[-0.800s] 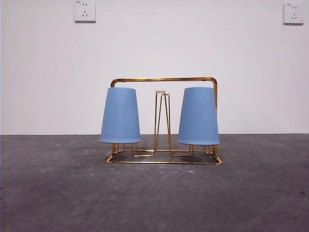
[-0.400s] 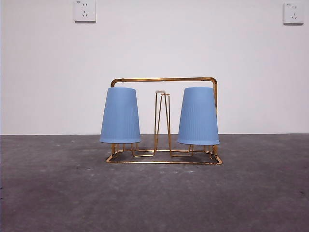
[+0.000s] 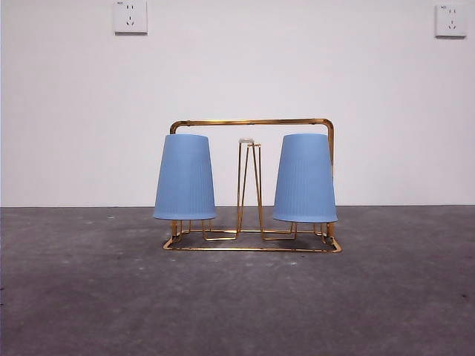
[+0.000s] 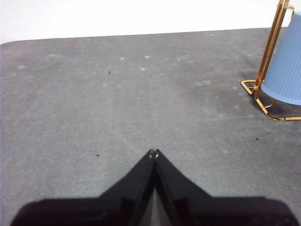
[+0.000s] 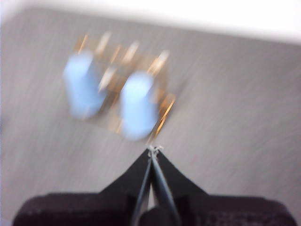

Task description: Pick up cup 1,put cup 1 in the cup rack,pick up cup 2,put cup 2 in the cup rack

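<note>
Two blue ribbed cups hang upside down on the gold wire cup rack [image 3: 252, 122]: one cup [image 3: 185, 178] on its left side, the other cup [image 3: 305, 179] on its right side. A white-tipped prong [image 3: 247, 141] stands bare between them. Neither arm shows in the front view. My left gripper [image 4: 154, 153] is shut and empty above bare table, off to one side of the rack [image 4: 268, 52], where a cup [image 4: 286, 70] shows at the edge. My right gripper [image 5: 154, 149] is shut and empty, high above the rack; its blurred view shows both cups [image 5: 83, 89] [image 5: 137, 110].
The rack stands mid-table on a dark grey surface [image 3: 89, 297]. A white wall with two power sockets [image 3: 130, 16] [image 3: 451, 20] lies behind.
</note>
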Controlling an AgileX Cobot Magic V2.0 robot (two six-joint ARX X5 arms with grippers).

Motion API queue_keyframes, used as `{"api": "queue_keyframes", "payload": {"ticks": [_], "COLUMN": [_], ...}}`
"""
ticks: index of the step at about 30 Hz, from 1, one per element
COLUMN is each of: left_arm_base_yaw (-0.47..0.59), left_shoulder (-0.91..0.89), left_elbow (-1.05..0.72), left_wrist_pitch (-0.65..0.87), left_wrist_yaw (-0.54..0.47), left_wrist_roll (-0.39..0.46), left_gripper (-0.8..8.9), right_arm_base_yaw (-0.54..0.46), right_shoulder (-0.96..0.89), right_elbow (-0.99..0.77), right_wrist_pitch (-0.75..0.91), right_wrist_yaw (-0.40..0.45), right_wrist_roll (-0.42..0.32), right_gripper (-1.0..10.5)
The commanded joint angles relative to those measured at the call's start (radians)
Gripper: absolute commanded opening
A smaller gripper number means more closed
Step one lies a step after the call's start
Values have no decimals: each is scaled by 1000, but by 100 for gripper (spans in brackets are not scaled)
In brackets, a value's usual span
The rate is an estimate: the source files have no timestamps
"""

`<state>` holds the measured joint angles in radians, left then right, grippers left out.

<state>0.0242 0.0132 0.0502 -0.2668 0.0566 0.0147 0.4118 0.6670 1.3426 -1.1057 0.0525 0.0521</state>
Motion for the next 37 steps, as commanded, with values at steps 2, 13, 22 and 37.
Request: {"api": "queue_keyframes", "payload": {"ticks": [2,13,22,37], "left_arm_base_yaw": [3,3,3,3], "left_shoulder": [0,0,0,2], "left_elbow": [-11,-11,-11,-11], "left_wrist_pitch": [9,9,9,9], "left_wrist_yaw": [3,3,3,3], "left_wrist_roll": [-4,-4,-4,-4], "left_gripper": [-2,-2,-2,-2], "right_arm_base_yaw": [-158,-391,-395,-393], "right_shoulder": [-87,-385,-590,-658], "right_elbow": [-56,-610,-1033,-1306], "right_wrist_pitch": [141,653,854,864], "right_wrist_yaw": [0,-51,-53,-80], "right_wrist_roll": [-39,2,27,26], "right_gripper": [2,2,2,2]}}
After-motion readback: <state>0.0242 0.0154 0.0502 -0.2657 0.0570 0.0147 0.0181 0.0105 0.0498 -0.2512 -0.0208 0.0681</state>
